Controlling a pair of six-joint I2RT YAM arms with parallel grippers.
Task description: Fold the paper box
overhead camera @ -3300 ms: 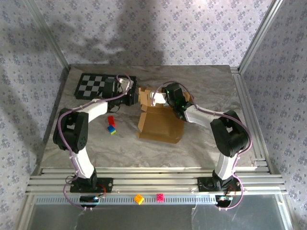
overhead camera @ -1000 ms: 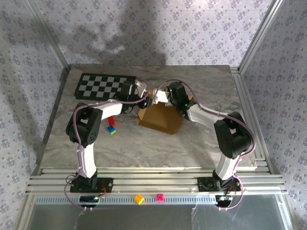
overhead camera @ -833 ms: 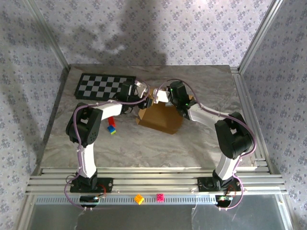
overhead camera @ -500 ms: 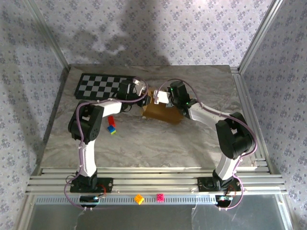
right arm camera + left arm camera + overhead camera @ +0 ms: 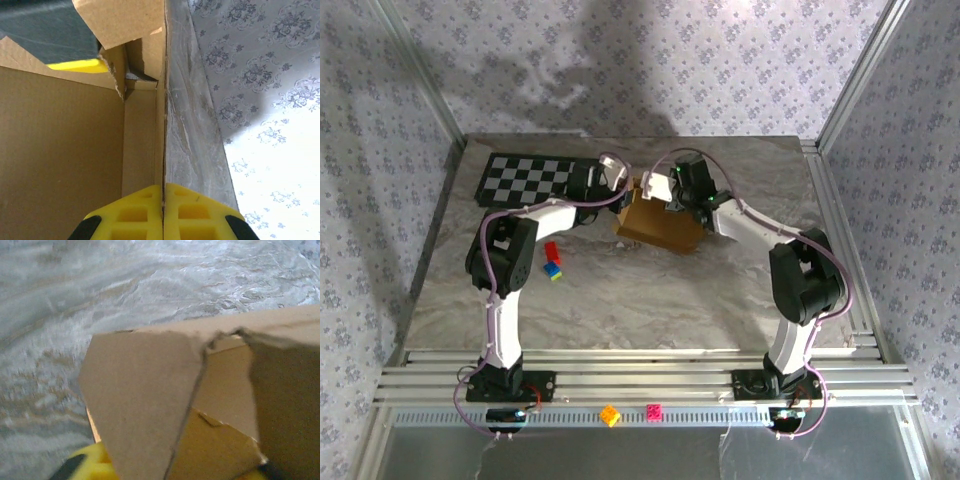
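Right gripper (image 5: 163,210) is clenched on the thin top edge of a side wall of the paper box (image 5: 662,228); in its wrist view the wall runs straight away from the fingers to an inner corner. The box sits mid-worktop (image 5: 620,300) toward the far side, just right of the checkerboard mat (image 5: 525,180). Its long axis lies roughly left to right, dipping nearer at the right end, and its hollow appears to face up and away. Left gripper (image 5: 622,194) reaches in from the left to that same far-left corner, so both arms meet at one end, the left nearer the loose end flap. Yellow fingers (image 5: 92,466) show below the flap; whether they pinch it I cannot tell. The next fold likely hinges on that flap pointing inward along the long axis.
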